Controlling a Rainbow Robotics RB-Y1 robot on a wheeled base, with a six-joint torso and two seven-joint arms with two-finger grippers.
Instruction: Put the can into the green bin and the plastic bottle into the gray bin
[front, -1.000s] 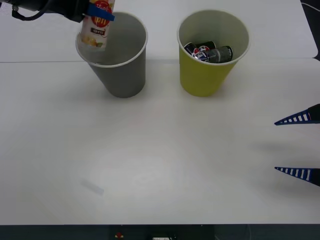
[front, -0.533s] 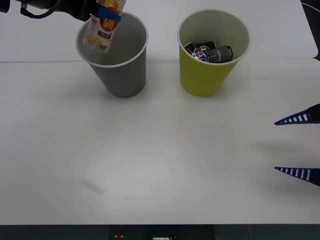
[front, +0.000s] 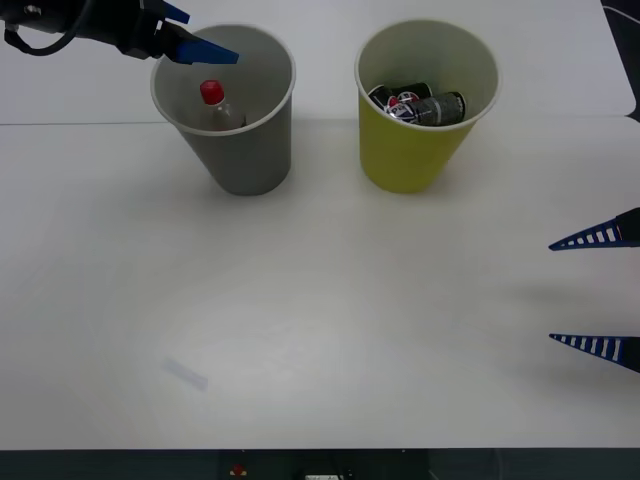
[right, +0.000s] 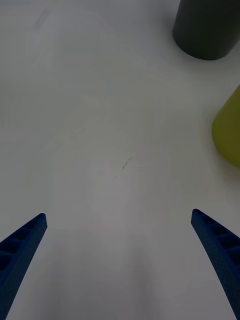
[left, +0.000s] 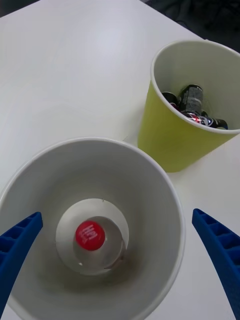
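standing in gray bin (front: 240, 150): plastic bottle (front: 216, 108)

The gray tapered cup-shaped bin (front: 240, 120) stands on the white worktop (front: 320, 330) in the upper left of the front frame, with the yellow-green tapered cup-shaped bin (front: 420, 110) just beside it to the right, the two apart. The small clear plastic bottle with a red screw cap (front: 218, 108) stands inside the gray bin. Dark cans (front: 420, 106) lie inside the yellow-green bin. The left end effector (front: 190, 40) hangs over the gray bin's upper-left rim. The right end effector (front: 595, 292) sits at the frame's right edge, well apart from both bins.
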